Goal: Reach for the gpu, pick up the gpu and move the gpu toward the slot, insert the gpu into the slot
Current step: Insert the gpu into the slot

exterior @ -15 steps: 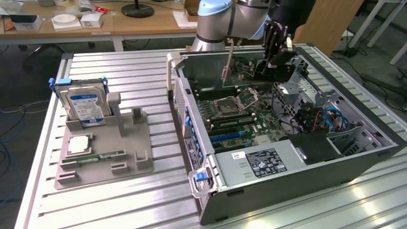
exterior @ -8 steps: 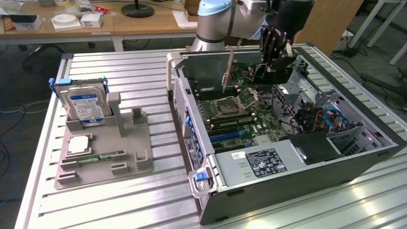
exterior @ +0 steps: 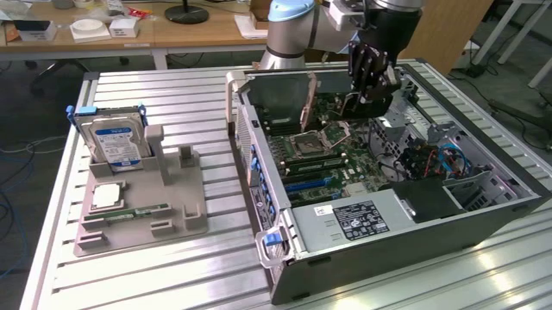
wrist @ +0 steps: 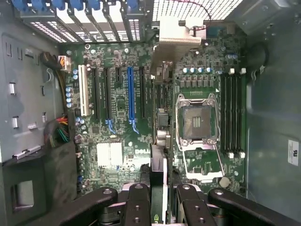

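Blue plastic marks the slot (wrist: 130, 92); the gpu (wrist: 162, 117) is held edge-on above the board beside it, on the CPU socket (wrist: 196, 120) side, pinched in the jaws of the gripper (wrist: 159, 183). Lowered from this offset, its edge could be driven onto the board instead of being seated. Its long axis is aligned parallel to the slot, with the bracket pointed toward the rear of the case.

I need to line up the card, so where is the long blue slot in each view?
Exterior view: the blue slot lies on the green motherboard inside the open case, nearer the camera than the CPU socket.
Wrist view: the blue slot stands between black slots on the same board.
Shared landmark: the square silver CPU socket.
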Controlling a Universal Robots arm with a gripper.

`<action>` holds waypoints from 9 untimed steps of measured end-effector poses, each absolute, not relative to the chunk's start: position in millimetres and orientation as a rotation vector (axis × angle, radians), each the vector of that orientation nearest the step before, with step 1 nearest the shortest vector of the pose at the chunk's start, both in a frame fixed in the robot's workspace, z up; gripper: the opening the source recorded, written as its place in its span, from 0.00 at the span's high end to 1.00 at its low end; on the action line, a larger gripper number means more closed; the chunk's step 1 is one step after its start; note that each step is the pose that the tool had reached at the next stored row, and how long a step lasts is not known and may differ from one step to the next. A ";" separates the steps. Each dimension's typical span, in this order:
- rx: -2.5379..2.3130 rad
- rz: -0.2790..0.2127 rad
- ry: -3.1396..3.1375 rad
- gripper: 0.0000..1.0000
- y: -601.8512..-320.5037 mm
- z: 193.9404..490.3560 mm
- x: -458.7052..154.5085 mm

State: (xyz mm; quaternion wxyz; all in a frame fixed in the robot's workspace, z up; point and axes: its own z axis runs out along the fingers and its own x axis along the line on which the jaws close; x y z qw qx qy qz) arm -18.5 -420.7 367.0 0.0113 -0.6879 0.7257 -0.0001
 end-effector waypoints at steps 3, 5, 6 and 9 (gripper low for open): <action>-2.151 0.003 2.262 0.74 -423.2 361.8 -18.4; -2.153 0.007 2.261 0.74 -425.0 360.0 -18.5; -2.155 0.007 2.258 0.74 -425.6 359.5 -18.5; -2.171 0.009 2.245 0.74 -425.8 356.9 -18.4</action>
